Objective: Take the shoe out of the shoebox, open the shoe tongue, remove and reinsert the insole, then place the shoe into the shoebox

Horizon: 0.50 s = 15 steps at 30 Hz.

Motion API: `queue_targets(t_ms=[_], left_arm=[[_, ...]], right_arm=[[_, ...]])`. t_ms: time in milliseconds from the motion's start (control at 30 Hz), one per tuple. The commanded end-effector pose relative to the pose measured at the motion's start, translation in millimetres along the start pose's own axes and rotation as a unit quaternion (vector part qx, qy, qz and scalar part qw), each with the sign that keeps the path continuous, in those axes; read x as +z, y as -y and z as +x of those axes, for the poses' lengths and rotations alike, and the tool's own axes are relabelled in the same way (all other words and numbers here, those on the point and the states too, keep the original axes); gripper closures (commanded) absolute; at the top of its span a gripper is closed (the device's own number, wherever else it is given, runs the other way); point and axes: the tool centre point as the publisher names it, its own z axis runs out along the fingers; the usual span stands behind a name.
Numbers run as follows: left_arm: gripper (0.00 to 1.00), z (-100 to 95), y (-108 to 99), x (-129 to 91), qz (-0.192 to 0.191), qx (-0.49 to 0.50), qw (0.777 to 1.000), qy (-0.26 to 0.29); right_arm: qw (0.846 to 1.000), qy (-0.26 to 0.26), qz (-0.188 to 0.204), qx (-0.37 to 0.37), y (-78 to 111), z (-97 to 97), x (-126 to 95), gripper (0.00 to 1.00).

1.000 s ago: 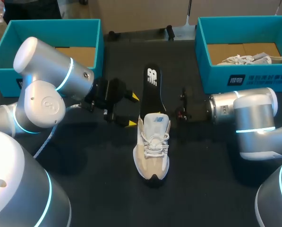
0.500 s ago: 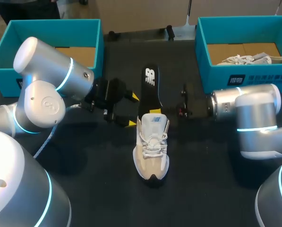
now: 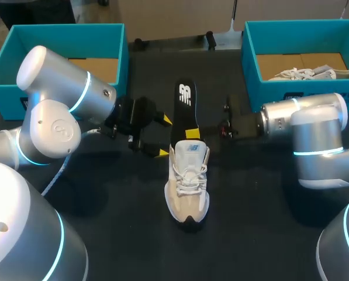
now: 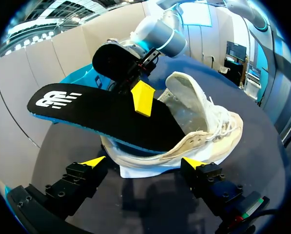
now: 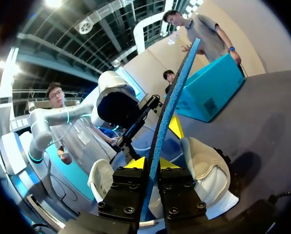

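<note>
- Insole (image 3: 185, 108), head view: black, long axis in line with the white shoe (image 3: 187, 181). Front end is tucked into the shoe's collar, heel end sticks out toward the far edge of the table (image 3: 256, 216). Shoe stands upright mid-table, toe toward the robot, well apart from the teal shoebox (image 3: 113, 41) at far left.
- Same view: right gripper (image 3: 193, 126) comes in side-on from the right and meets the insole just behind the collar. Left gripper (image 3: 163, 136) sits just left of the shoe's heel, fingers spread, holding nothing.
- Left wrist view: own yellow tips are apart, shoe heel just ahead of the gap, no contact that I can see. Insole rises tilted out of the shoe, with the other arm's yellow tip pressed on its top face.
- Right wrist view: own tips are pinched on the insole's blue edge. Insole runs edge-on straight out from between them.
- Read: insole is half in. Any slide goes along the shoe's long axis. Right arm has the insole; left arm is nearer the heel to brace. An unbraced shoe may drag along.
</note>
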Motion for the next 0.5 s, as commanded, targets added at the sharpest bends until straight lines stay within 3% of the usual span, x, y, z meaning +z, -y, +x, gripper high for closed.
queue_targets(t_ms=[33,133,200,500], left_arm=[[0.0,0.0,0.2,0.7,-0.001,0.0,1.0,0.0],[0.0,0.0,0.2,0.7,-0.001,0.0,1.0,0.0],[0.0,0.0,0.2,0.7,-0.001,0.0,1.0,0.0],[0.0,0.0,0.2,0.7,-0.001,0.0,1.0,0.0]], right_arm=[[1.0,-0.003,0.024,0.009,-5.6,-3.9,2.8,0.88],[1.0,-0.002,0.025,0.013,-3.6,-3.1,1.9,0.89],[0.999,-0.001,0.027,0.017,-0.9,-3.2,0.7,1.0],[0.998,-0.004,0.045,0.047,18.8,5.9,-0.7,1.0]])
